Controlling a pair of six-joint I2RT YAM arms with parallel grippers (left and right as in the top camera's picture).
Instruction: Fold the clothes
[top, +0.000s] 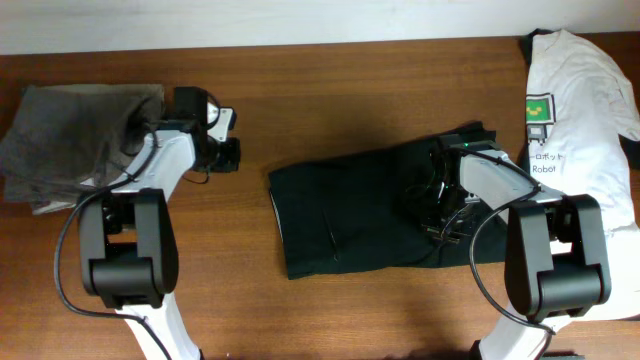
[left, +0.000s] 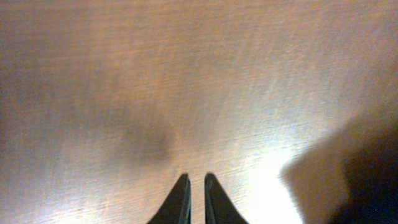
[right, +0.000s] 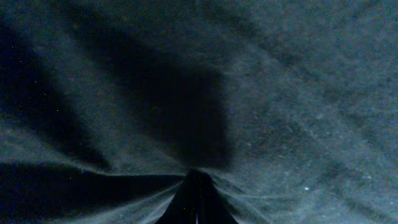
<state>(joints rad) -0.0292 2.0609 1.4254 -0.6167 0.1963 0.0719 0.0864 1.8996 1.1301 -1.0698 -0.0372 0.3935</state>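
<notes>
The black shorts (top: 350, 205) lie spread in the middle of the wooden table (top: 330, 80), with a thin pale edge at their left side. My right gripper (top: 440, 205) is down on their right part. In the right wrist view it (right: 198, 173) is shut on the black fabric (right: 298, 93), with creases fanning out from the fingertips. My left gripper (top: 230, 152) is left of the shorts, apart from them. In the left wrist view it (left: 196, 177) is shut and empty over bare wood (left: 186, 74). A grey garment (top: 70, 140) lies at the far left, and a white printed T-shirt (top: 580, 110) at the far right.
The grey garment lies crumpled just behind my left arm. The white T-shirt lies close to my right arm's base. Bare wood lies between the left gripper and the shorts. A white wall edge runs along the back of the table.
</notes>
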